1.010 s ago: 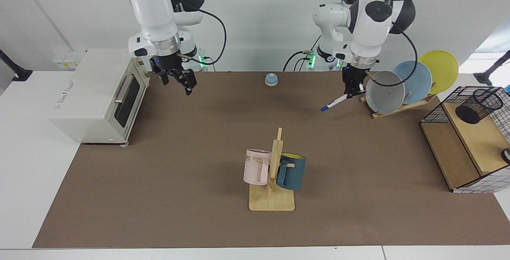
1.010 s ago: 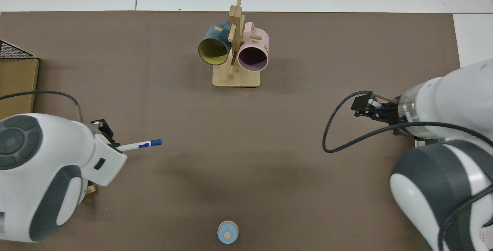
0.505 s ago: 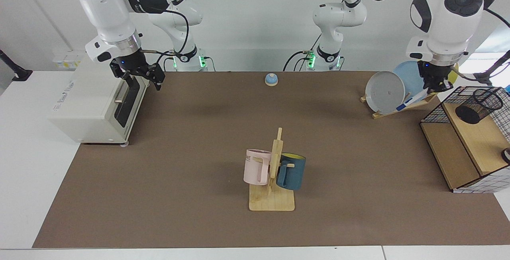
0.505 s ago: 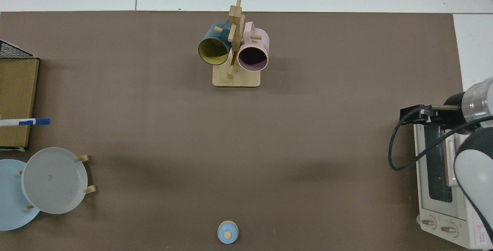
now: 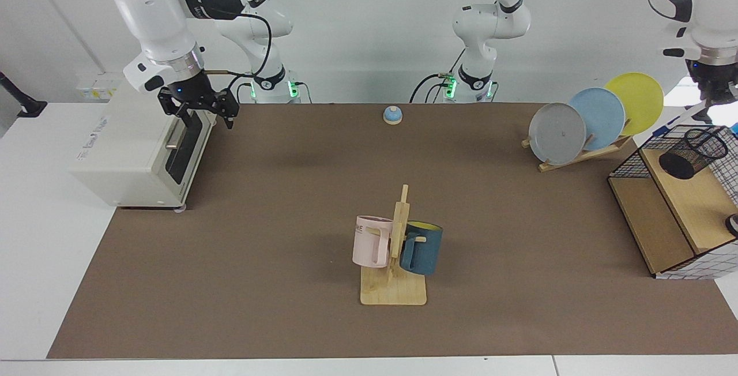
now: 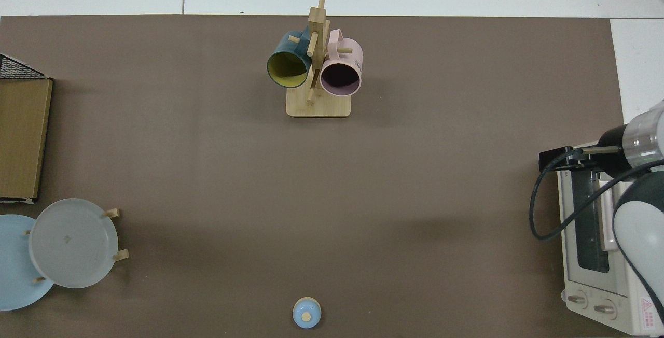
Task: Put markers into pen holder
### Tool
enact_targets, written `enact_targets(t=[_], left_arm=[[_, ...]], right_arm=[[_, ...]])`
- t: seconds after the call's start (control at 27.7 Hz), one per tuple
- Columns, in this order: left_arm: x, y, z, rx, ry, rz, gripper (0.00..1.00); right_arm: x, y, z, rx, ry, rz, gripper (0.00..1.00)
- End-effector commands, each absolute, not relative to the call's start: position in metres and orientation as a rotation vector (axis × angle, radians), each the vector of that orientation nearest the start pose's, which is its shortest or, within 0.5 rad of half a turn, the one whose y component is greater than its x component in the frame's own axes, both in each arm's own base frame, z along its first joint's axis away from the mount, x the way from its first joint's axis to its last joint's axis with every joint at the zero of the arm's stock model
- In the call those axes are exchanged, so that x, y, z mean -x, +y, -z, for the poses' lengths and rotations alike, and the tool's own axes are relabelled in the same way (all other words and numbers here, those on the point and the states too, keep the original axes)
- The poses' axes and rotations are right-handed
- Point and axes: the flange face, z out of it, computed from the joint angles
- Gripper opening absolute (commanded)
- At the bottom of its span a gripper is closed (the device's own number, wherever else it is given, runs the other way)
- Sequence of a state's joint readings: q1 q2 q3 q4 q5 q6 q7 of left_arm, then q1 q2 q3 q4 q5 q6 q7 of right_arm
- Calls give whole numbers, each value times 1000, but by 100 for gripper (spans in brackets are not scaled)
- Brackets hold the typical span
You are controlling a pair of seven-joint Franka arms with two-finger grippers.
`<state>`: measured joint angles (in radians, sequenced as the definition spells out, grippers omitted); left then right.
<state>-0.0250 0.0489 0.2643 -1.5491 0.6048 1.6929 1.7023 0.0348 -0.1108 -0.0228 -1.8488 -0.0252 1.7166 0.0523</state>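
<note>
A brown mat [image 5: 277, 237] covers the white table [image 5: 40, 249], where pink [image 5: 372, 241] and dark teal [image 5: 422, 248] mugs hang on a pale wooden stand [image 5: 394, 289]. Grey [image 5: 557, 132], light blue [image 5: 599, 115] and yellow [image 5: 637, 101] plates line a rack beside a black mesh pen holder [image 5: 692, 153]. A cream toaster oven [image 5: 135, 145] sits opposite.

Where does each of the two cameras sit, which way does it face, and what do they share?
Facing view: across the table from the arm bases, looking at both arms; the right gripper hangs by the toaster oven, and the left gripper holds the marker near the pen holder.
Top view: overhead, looking straight down; only the right gripper and its arm show, at the toaster oven.
Shared: mug rack, bell, grey plate.
</note>
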Motion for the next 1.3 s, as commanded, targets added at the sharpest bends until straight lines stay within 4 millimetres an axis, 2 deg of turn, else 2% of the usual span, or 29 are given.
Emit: enact_targets(t=[0.0,0.11,0.29,0.36,0.43,0.51,0.65,0.76,0.94,1.12,1.19,1.26], left_arm=[[-556,227,-648,1858,1783,-692,0],[-556,234,-652,1827,1761,-702,0],[-550,257,-650,1823,1723,-697,0],[-552,257,-647,1806,1728,-684,0],[-553,257,-647,1798,1728,-682,0],[-556,256,-645,1785,1728,-678,0],[-560,255,-631,1799,1721,-680,0],[-562,255,-619,1815,1699,-716,0],[-570,253,-597,1843,1658,-745,0],[-570,233,-592,1863,1566,-809,0],[-569,221,-586,1877,1508,-839,0],[-568,205,-581,1873,1444,-853,0]], right_arm=[[-519,-4,-579,3172,9,-2,100],[-522,-3,-603,3168,6,75,100],[-517,-8,-607,3163,17,51,100],[-510,-16,-606,3159,42,-27,100],[-506,-19,-623,3152,52,-44,100],[-503,-20,-628,3152,38,-81,100],[-501,-21,-630,3157,-39,-84,100],[-493,-19,-639,3152,-34,-57,100],[-493,-18,-639,3146,-35,-49,100],[-494,-9,-641,3147,-56,-37,100],[-494,3,-642,3147,-92,-30,100],[-492,7,-645,3143,-102,-20,100]])
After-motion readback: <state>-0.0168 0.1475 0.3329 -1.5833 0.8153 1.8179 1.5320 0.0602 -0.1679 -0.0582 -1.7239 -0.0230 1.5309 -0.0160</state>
